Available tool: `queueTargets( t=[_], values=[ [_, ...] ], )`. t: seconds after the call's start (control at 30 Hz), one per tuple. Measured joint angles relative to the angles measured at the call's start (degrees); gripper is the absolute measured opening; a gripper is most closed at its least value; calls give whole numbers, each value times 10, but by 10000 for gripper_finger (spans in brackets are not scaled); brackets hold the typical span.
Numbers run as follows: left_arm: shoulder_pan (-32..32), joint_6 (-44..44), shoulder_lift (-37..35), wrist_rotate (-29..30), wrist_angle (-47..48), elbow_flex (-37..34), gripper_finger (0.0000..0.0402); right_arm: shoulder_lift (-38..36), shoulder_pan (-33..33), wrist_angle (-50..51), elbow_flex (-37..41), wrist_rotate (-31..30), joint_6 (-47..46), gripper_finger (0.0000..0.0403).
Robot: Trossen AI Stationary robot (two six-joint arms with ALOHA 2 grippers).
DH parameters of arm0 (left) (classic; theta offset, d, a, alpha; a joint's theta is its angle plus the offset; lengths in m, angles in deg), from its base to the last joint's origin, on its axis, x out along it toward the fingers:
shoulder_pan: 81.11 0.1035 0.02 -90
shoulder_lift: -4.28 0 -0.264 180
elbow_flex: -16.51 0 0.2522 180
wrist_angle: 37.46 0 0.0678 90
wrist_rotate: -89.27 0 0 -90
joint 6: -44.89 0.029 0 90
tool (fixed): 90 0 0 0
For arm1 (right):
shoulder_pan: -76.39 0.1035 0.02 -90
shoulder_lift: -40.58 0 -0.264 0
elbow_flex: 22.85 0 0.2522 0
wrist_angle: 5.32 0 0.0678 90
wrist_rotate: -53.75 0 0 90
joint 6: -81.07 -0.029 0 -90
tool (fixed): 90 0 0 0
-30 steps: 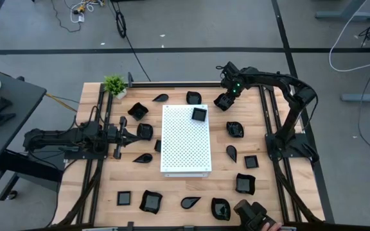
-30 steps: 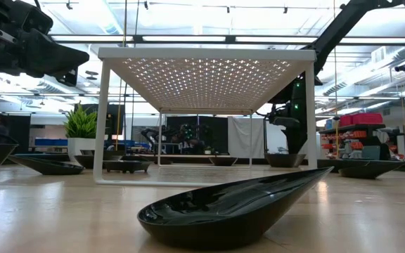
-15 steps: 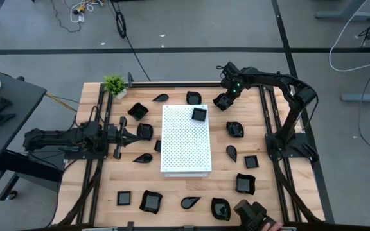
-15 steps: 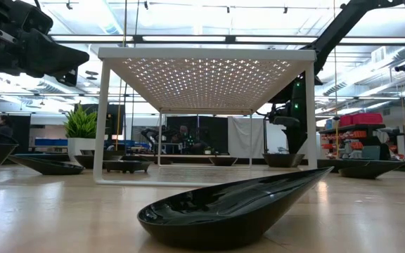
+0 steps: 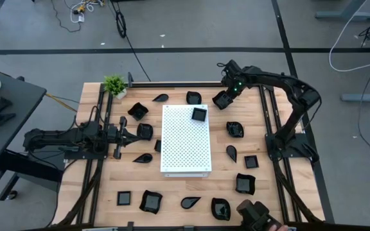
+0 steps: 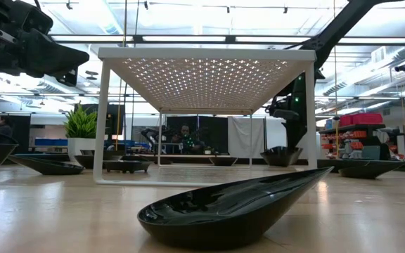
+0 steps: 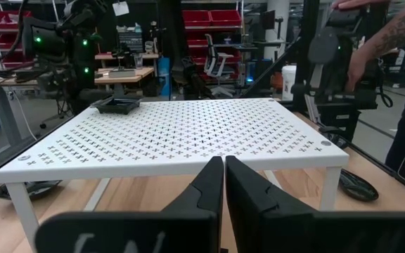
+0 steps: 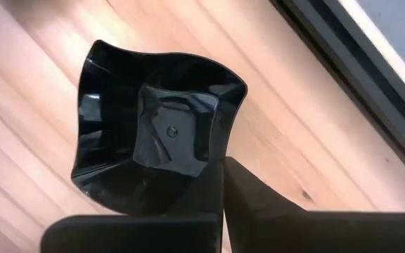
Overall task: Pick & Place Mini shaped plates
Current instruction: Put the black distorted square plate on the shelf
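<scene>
Pincer jaws of the right gripper [image 5: 221, 97] are pressed together on the rim of a wavy-edged plate [image 8: 153, 137], pinching one black dish of the set near the table's far edge, at about 1 o'clock from the white perforated board [image 5: 185, 144]. From the wrist camera the dish hangs tilted in front of the fingers with bare wood behind it, and from table height its dark bowl [image 6: 281, 156] appears to sit just clear of the surface below the arm, so the pick looks complete and the lift just starting. One square plate [image 5: 199, 114] already rests on the board's top, toward its 1 o'clock corner, a hint that the board is where the dishes are gathered. The other mini shaped plates [image 5: 151, 201] lie scattered around the board on the wooden table [image 5: 101, 186], at roughly 3, 6, 9 and 11 o'clock. Across the table at 9 o'clock, the left gripper [image 7: 223, 184] waits raised with its fingers closed on nothing, facing the board's near edge. A potted plant [image 5: 115, 85] stands at the far corner, around 11 o'clock. The next move probably calls for raising the dish high enough to clear the board's raised deck, carrying it toward 8 o'clock from the pick-up spot, and setting it down beside the square plate without knocking that one. The thin rim grip may let the glossy dish swing or slip.
</scene>
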Motion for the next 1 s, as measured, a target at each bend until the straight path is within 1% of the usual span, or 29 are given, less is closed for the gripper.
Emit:
queueTargets(
  t=[0.3,0.43,0.77,1.0],
  values=[
    [0,0,0,0,0,0,21,-8,0,6,0,0,-6,0],
    [0,0,0,0,0,0,21,-22,0,8,0,0,-12,0],
    [0,0,0,0,0,0,21,-91,-14,8,-2,0,-37,0],
    [0,0,0,0,0,0,21,-159,-19,8,-2,9,-51,0]
  ],
)
